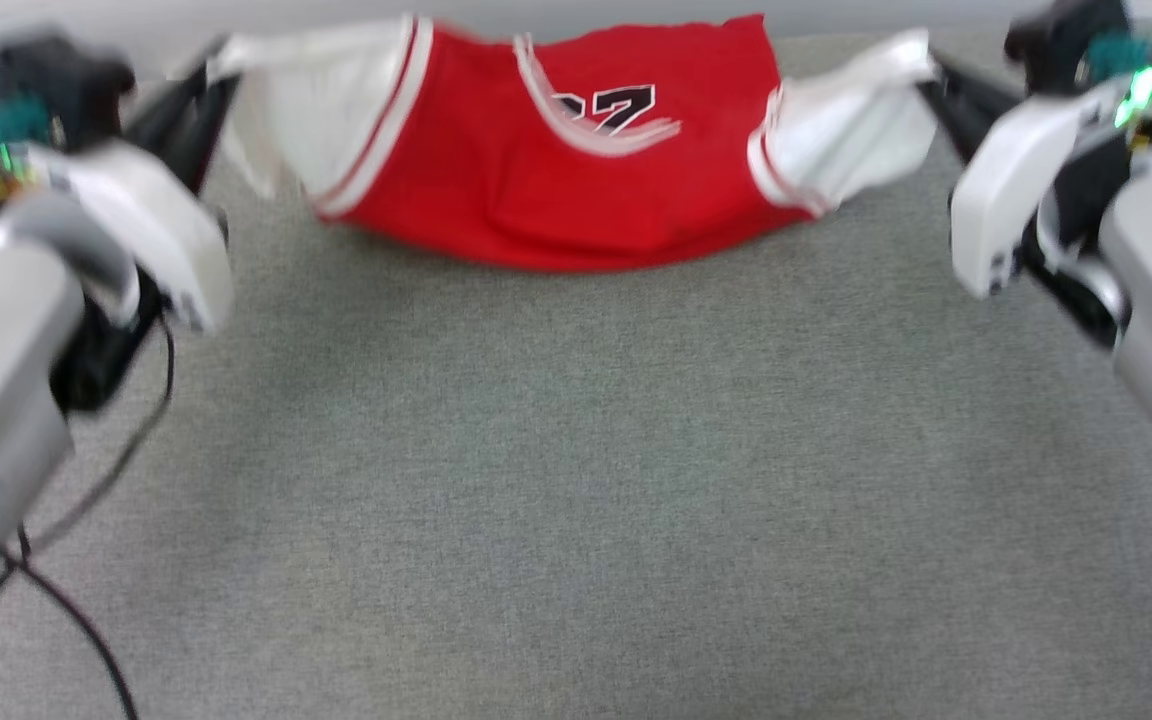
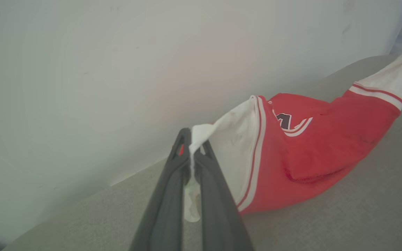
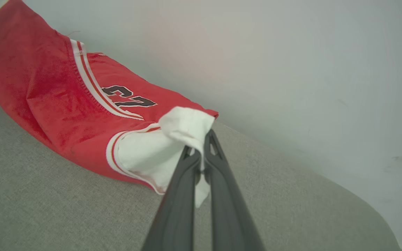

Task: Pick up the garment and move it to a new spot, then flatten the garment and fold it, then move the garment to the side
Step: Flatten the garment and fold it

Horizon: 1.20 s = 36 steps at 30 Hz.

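Red T-shirt (image 1: pixel 556 190) strung between both arms at the far end of the grey worktop (image 1: pixel 576 480).
The left fingers (image 2: pixel 173 181) are pinched tight on one white sleeve and the right fingers (image 3: pixel 183 195) on the other. The T-shirt hangs across the top middle of the head view, its red belly sagging onto the worktop. Picked up, I'd judge; flattening, folding and setting aside are all left.

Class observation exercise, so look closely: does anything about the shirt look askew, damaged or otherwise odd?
No damage shows. The garment hangs askew: the left claw and right claw each pinch a white sleeve, so its red body sags onto the grey surface, bunched rather than flat.
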Tool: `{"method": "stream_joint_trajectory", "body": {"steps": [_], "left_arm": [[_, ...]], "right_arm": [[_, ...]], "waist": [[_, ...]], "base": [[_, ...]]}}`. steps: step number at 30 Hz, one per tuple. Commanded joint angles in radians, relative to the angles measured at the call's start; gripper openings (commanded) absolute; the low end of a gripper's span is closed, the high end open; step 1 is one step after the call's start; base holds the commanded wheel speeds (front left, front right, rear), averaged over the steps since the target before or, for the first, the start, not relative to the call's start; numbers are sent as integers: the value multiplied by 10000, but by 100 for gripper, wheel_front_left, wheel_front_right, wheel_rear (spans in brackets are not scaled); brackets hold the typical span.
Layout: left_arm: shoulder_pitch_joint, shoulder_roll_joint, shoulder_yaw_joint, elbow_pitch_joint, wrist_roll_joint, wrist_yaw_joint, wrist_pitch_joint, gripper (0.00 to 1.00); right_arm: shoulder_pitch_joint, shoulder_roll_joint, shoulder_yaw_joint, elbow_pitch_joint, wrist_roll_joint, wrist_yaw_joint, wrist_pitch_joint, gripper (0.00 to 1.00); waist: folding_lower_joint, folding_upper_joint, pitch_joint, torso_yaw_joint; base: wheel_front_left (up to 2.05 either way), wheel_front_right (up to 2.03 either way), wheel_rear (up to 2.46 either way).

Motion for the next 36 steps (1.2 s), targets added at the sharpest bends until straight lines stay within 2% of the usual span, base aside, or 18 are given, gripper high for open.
{"method": "stream_joint_trajectory", "body": {"steps": [1,6,11,13,22,32,36], "left_arm": [[745,179,1,-397,-206,252,-101,0],[3158,937,111,-1815,-839,1291,-258,0],[5412,1598,110,-2960,-1289,2291,-309,0],[6194,1798,250,-3206,-1437,2567,-321,0],[8863,1818,1263,-3742,-1536,3066,-322,0],[11938,1669,2575,-4593,-1552,3692,-316,0],[12574,1620,2803,-4786,-1345,3782,-316,0]], "right_arm": [[515,-220,222,-231,234,-7,-78,0],[2073,-806,894,-921,948,-7,-177,0],[3623,-1412,1136,-1449,1586,-7,-326,0],[4181,-1669,1159,-1610,1731,-7,-393,0],[6329,-2677,953,-2325,2216,-7,-272,0],[8854,-4047,316,-3935,2290,-10,423,0],[9693,-4182,-126,-4400,2284,-12,810,0]], "waist": [[0,0,-289,-118],[0,0,-881,-280],[0,0,-1356,-359],[0,0,-1532,-380],[0,0,-2258,-316],[0,0,-2652,-318],[0,0,-2655,-267]], "base": [[0,0,0],[0,0,0],[0,0,0],[0,0,0],[0,0,0],[0,0,0],[0,0,0]]}}
